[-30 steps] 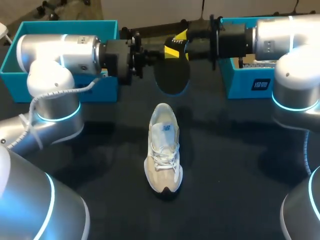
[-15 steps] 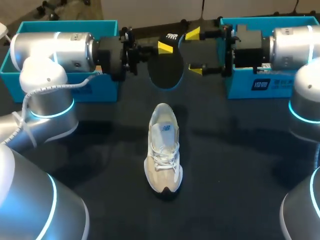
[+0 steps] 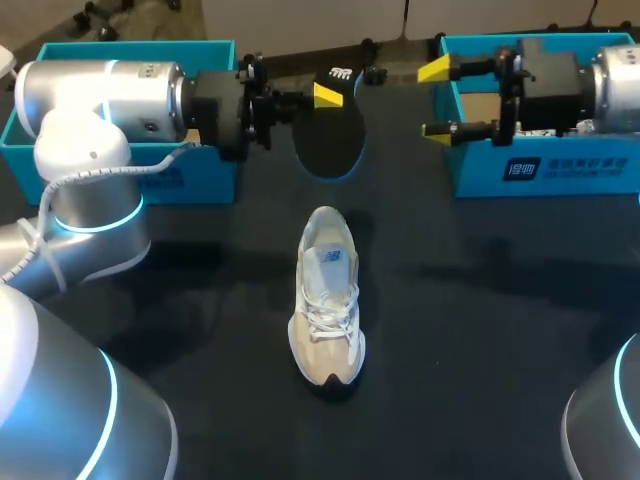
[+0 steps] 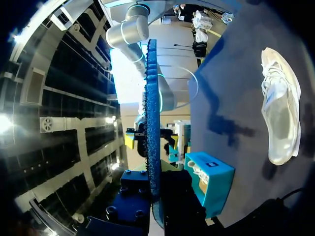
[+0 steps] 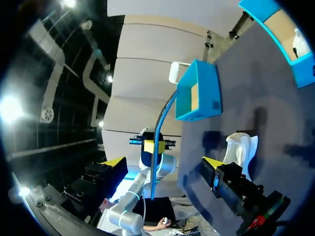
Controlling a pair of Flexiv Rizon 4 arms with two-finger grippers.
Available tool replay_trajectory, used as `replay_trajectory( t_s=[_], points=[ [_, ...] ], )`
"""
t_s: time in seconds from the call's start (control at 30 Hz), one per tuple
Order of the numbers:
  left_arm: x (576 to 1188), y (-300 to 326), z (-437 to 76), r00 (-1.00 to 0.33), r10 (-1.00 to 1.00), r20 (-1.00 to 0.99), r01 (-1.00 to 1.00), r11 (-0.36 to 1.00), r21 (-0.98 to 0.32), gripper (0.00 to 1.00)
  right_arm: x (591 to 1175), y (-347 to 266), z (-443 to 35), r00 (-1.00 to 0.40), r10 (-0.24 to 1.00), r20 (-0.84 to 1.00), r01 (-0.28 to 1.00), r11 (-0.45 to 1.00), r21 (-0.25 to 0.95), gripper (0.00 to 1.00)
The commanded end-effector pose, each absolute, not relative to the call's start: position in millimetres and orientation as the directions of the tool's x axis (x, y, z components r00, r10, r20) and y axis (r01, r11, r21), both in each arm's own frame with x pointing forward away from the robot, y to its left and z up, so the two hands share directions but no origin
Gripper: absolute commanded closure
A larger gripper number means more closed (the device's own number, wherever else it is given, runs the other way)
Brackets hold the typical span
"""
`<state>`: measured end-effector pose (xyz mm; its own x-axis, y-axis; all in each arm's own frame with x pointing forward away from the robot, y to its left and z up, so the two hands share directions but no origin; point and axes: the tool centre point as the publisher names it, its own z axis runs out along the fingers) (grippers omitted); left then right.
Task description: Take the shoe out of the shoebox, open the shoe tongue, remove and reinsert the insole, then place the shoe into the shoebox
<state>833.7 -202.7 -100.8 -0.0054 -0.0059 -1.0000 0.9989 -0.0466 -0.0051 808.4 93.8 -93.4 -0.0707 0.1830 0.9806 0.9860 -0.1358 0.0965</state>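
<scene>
The white and beige lace-up sneaker (image 3: 327,295) lay upright in the middle of the black table (image 3: 480,330), well apart from both boxes. Behind it, above the table, the dark oval insole (image 3: 330,140) hung clamped in the left pincer (image 3: 325,95); the left wrist view showed it edge-on between the fingers. The right pincer (image 3: 435,100) stood released, its yellow tips spread, near the right blue shoebox (image 3: 480,175). A second blue shoebox (image 3: 40,150) sat beside the left arm.

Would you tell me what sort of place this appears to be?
Probably a robotics lab bench: a left arm and right arm flank a dark table holding a shoe and teal shoeboxes.
</scene>
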Motion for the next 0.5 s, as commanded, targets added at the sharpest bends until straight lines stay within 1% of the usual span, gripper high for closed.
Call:
replay_trajectory(
  t_s=[0.03,0.2,0.23,0.47,0.5],
  points=[
    [833,-203,-101,-0.004,-0.007,-1.0,0.999,-0.045,-0.003,1.0,802,78,-93,-0.072,0.174,0.982,0.987,-0.128,0.095,0.0],
    [833,-203,-101,-0.004,-0.007,-1.0,0.999,-0.045,-0.003,1.0,800,70,-97,-0.073,0.135,0.988,0.99,-0.111,0.089,0.0],
    [833,-203,-101,-0.004,-0.007,-1.0,0.999,-0.045,-0.003,1.0,801,68,-98,-0.068,0.145,0.987,0.988,-0.131,0.087,0.0],
    [833,-203,-101,-0.004,-0.007,-1.0,0.999,-0.045,-0.003,1.0,801,68,-98,-0.068,0.145,0.987,0.988,-0.131,0.087,0.0],
    [831,-204,-99,-0.051,-0.003,-0.999,0.997,-0.061,-0.05,1.0,801,68,-98,-0.068,0.145,0.987,0.988,-0.131,0.087,0.0]
  ],
)
